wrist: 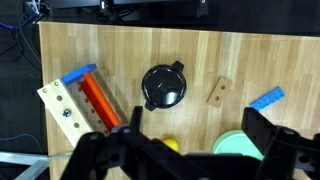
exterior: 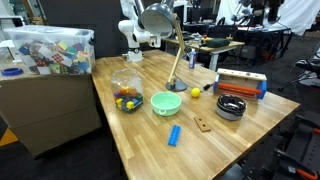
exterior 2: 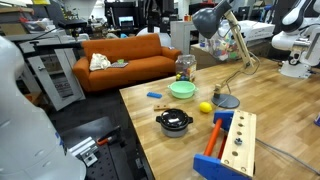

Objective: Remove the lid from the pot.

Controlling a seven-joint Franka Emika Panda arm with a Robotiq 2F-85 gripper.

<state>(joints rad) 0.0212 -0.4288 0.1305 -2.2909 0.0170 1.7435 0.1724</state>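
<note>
The small silver-grey pot (wrist: 150, 100) stands on the wooden table with the round black lid (wrist: 164, 85) on it. It also shows in both exterior views (exterior: 230, 108) (exterior 2: 175, 122), lid on. My gripper (wrist: 198, 140) is open and empty. It hangs high above the table, well apart from the pot, and its two dark fingers frame the bottom of the wrist view. The white arm (exterior: 137, 36) (exterior 2: 297, 40) rises at the table's far end.
Around the pot are a green bowl (wrist: 240, 146), a yellow ball (wrist: 170, 146), a blue block (wrist: 267, 99), a small wooden piece (wrist: 219, 92) and a wooden toolbox with orange and blue parts (wrist: 80, 95). A desk lamp (exterior: 158, 20) and a jar of coloured pieces (exterior: 127, 95) stand nearby.
</note>
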